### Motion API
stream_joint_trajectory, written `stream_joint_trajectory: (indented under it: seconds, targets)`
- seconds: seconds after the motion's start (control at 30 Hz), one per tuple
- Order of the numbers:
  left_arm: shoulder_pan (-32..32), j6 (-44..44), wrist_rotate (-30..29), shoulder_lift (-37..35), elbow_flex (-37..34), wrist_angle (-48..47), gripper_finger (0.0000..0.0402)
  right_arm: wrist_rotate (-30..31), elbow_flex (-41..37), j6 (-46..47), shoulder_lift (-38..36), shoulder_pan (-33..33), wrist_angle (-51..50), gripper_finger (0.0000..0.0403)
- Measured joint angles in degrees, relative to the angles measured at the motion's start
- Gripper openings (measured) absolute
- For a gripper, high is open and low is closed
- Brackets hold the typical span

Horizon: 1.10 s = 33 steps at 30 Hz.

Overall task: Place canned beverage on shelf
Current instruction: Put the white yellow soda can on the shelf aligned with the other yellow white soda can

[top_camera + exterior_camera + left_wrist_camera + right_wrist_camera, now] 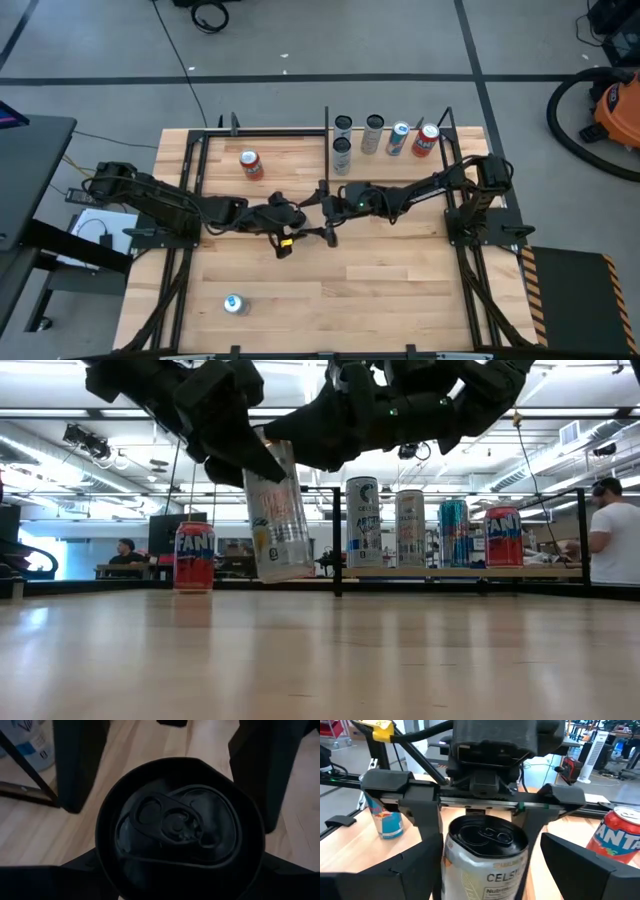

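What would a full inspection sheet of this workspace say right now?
Surface: planked wooden tabletop.
Job's things: white can held off the table; shelf carrying five cans.
Clutter: Fanta can upright on the tabletop; blue can apart from the others.
End effectors: left end effector shut on the white can; right end effector open, one finger either side of it.
Cables: black cable on the floor.
Surroundings: vacuum cleaner; person beyond the table.

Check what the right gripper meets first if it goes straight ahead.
The Celsius can: it hangs in the left gripper, already between the right gripper's open fingers. Left gripper likely next behind it.
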Motion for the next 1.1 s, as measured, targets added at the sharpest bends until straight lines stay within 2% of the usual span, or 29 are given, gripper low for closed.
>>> stream_joint_trajectory:
  seconds: [0.33,0.63,0.9,1.1]
  targets:
    - [0.1,2.1,0.0,0.0,0.0,3.2,0.0277,-0.9,0.0,1.0,0.0,0.0,0.4,0.0335]
    - [0.0,1.8,0.0,0.0,0.0,3.9,0.0277,-3.3,0.0,3.6,0.0,0.0,0.4,0.0254]
    - [0.1,2.3,1.2,0.0,0.0,4.5,0.0279,-3.5,-0.1,4.7,-0.1,0.0,0.4,0.0253]
    - [0.1,3.8,2.1,0.0,0.0,5.6,0.0307,-2.8,-0.1,4.7,-0.2,0.1,0.5,0.0253]
